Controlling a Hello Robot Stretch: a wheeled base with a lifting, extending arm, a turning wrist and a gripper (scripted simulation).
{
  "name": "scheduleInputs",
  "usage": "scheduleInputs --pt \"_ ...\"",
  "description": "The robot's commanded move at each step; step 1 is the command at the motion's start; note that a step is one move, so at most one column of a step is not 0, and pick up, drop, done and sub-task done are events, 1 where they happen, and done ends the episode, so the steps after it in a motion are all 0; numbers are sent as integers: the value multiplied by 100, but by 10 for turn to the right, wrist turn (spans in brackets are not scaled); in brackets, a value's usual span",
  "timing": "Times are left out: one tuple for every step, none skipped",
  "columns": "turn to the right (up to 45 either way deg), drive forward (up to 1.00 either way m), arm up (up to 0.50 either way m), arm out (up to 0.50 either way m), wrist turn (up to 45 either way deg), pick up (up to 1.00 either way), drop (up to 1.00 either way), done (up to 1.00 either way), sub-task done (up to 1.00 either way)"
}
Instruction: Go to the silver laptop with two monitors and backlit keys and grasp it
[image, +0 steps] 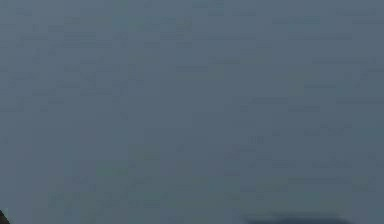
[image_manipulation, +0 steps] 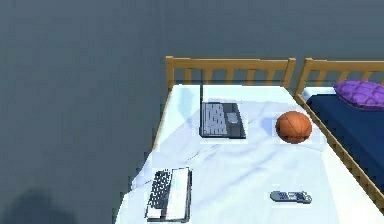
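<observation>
In the arm side view a silver laptop (image_manipulation: 168, 194) with dark keys lies opened flat near the front left edge of a white-sheeted bed (image_manipulation: 250, 165). A second, darker grey laptop (image_manipulation: 222, 119) sits farther up the bed, its thin screen standing upright at its left side. I cannot tell from here which of the two has backlit keys.
An orange basketball (image_manipulation: 293, 126) rests on the bed to the right of the grey laptop, and a small remote (image_manipulation: 290, 196) lies near the front right. A wooden headboard (image_manipulation: 230, 72) stands behind. A second bed (image_manipulation: 350, 120) with blue cover and purple pillow (image_manipulation: 362, 93) is at the right. A grey-blue wall (image: 190, 100) faces the forward view.
</observation>
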Motion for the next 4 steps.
scheduleInputs --pt "0 0 50 0 0 0 0 0 0" --pt "0 0 6 0 0 0 0 0 0" --pt "0 0 0 22 0 0 0 0 0" --pt "0 0 0 0 450 0 0 0 0"
